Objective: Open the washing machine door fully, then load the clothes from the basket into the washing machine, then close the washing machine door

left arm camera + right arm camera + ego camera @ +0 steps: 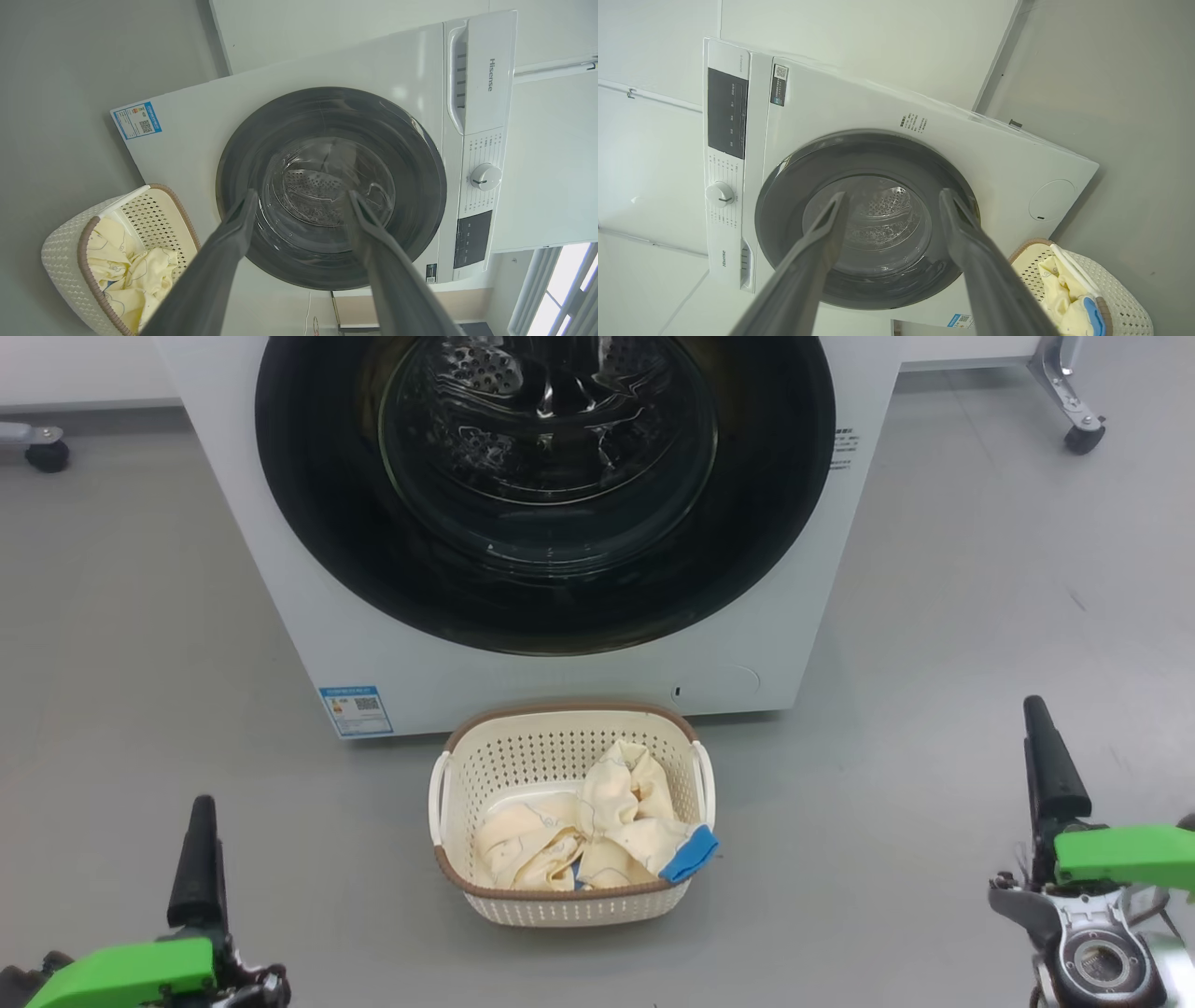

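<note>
The door (545, 495) is shut, its black ring lying flat on the front of the machine (280, 607), straight behind the basket (569, 907) and above it; the basket sits on the floor just in front of the machine's foot, with the clothes (597, 831) heaped inside, one blue patch hanging over the rim on its right.

The left claw (302, 192) hangs to the left of the basket and on the side away from the machine, fingers spread wide with nothing between them; the right claw (893, 192) hangs to the right of the basket, likewise spread and empty; each is well apart from the basket and further again from the door.

Both pairs of fingers point at the door, its glass bowl framed between them in each wrist view; so the door lies dead ahead of either claw and higher than the basket; being round, it offers no long axis to line up on, only its rim.

From where I stand the two arms look about equally far off, the right perhaps a shade further forward; I cannot tell which edge of the ring carries the catch, and I reckon that settles which arm should reach; opening has not begun.
</note>
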